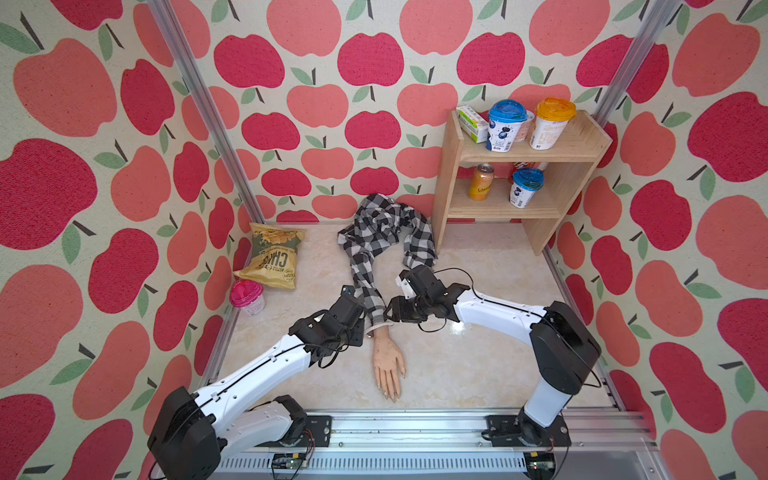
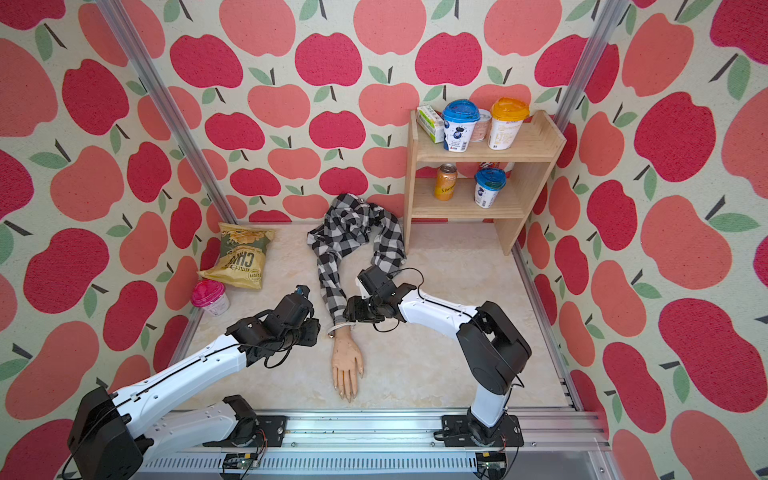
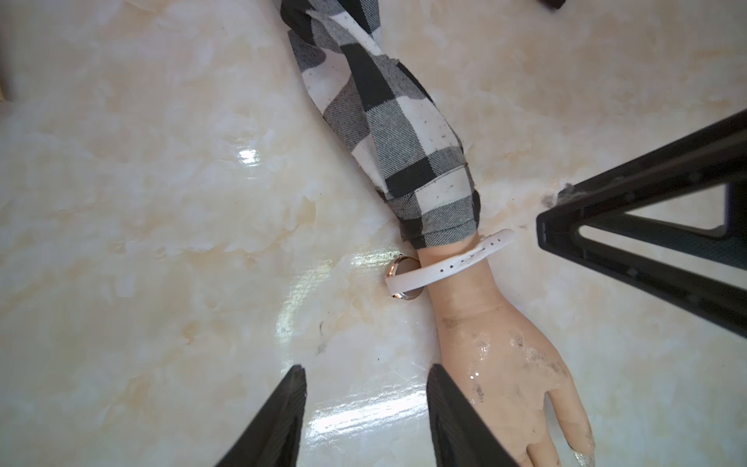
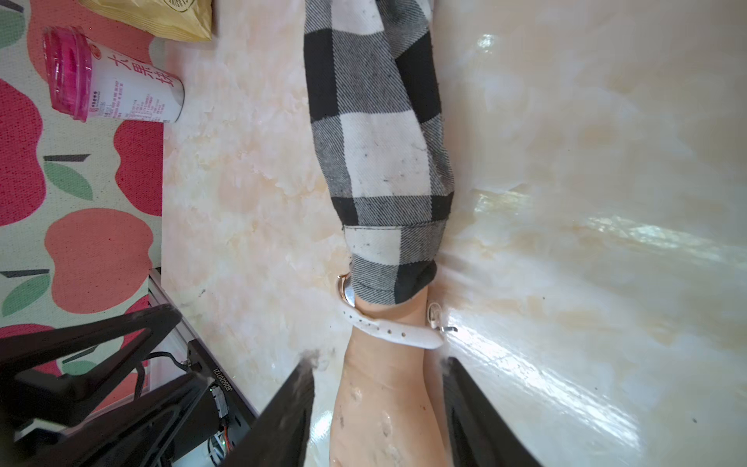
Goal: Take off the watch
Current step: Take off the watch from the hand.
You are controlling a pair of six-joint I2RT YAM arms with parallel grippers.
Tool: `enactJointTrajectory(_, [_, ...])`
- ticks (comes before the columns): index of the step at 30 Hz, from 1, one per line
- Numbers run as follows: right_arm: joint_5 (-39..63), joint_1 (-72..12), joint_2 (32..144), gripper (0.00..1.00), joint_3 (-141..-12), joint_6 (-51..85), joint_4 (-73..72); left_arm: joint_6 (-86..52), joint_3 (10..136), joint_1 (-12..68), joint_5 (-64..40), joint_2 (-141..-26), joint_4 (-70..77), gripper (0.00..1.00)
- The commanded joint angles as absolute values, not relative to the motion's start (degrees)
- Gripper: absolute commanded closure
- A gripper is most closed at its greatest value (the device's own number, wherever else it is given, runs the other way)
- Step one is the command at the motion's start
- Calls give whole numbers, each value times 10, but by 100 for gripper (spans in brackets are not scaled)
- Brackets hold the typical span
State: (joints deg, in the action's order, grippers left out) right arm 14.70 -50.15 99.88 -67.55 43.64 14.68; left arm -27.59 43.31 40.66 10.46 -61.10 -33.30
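- Table (image 1: 478,365) was marble-look, walls (image 1: 62,187) apple-print.
- Shelf (image 1: 451,166) stood far right, chips bag (image 1: 272,257) and pink cup (image 1: 248,296) left.
- Watch (image 3: 444,269) sat on the mannequin wrist (image 3: 454,293) by the plaid cuff (image 3: 440,210); left fingers (image 3: 291,412) and right fingers (image 4: 295,404) both part open, gripping nothing.

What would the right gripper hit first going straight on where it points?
Most likely the watch on the mannequin wrist, just ahead of the right gripper, whose jaws stand open; its height above is unclear.
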Motion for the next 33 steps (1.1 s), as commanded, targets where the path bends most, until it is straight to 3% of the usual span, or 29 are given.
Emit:
enactJointTrajectory(1, [153, -504, 1017, 40, -691, 467, 190, -291, 440, 403, 129, -588, -365, 48])
enactJointTrajectory(21, [282, -484, 1051, 47, -640, 576, 86, -270, 454, 402, 141, -554, -384, 48])
enactJointTrajectory(33, [303, -471, 1095, 48, -669, 582, 49, -259, 466, 402, 140, -575, -386, 48])
